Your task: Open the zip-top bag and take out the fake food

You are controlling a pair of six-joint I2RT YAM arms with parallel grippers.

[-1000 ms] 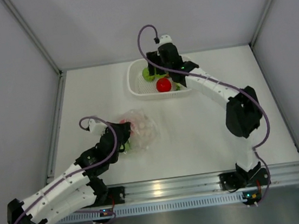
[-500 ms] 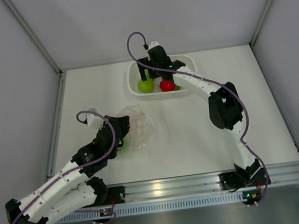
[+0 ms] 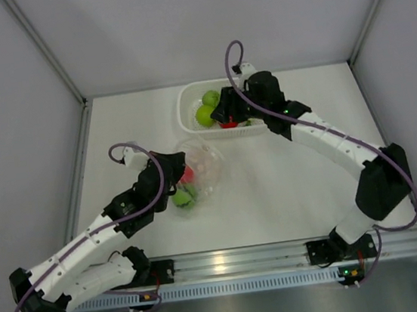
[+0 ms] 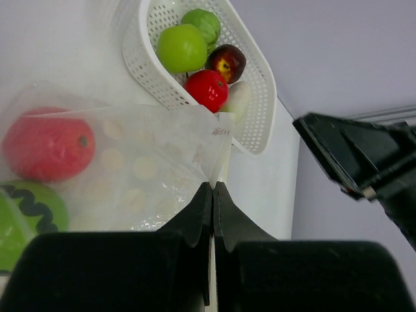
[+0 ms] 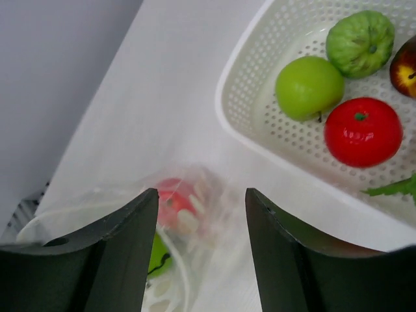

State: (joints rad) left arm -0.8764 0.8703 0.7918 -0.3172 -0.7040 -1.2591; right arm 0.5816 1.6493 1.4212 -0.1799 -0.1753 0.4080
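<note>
**Left hand pinching bag corner; right hand open over basket**

Top view: the zip-top bag [image 3: 201, 170] is held up off the tabletop [image 3: 286, 169] at centre-left of frame, just below the white basket [image 3: 185, 117]. The left hand [image 3: 176, 166] sits at the bag's left edge, touching it.

Left wrist view: the left hand [image 4: 212, 190] has its fingers pressed together, with a fold of the clear plastic at the bag's upper right corner caught between them. The rest of the bag [image 4: 143, 162] spreads away toward the left of frame. Fake food [image 4: 48, 144] shows through the plastic: a red ball at far left, and a green piece [image 4: 32, 208] with a black squiggle below it.

The right hand [image 3: 221, 113] hangs over the basket, upper centre of the top view.

Right wrist view: the right hand [image 5: 201, 195] has its fingers spread wide with nothing between them. The bag [image 5: 188, 214] shows in the gap at lower centre, apart from the fingertips. The basket [image 5: 260, 123] at upper right holds a green apple [image 5: 309, 86], a bumpy green fruit [image 5: 359, 43] and a red tomato [image 5: 362, 131].
</note>
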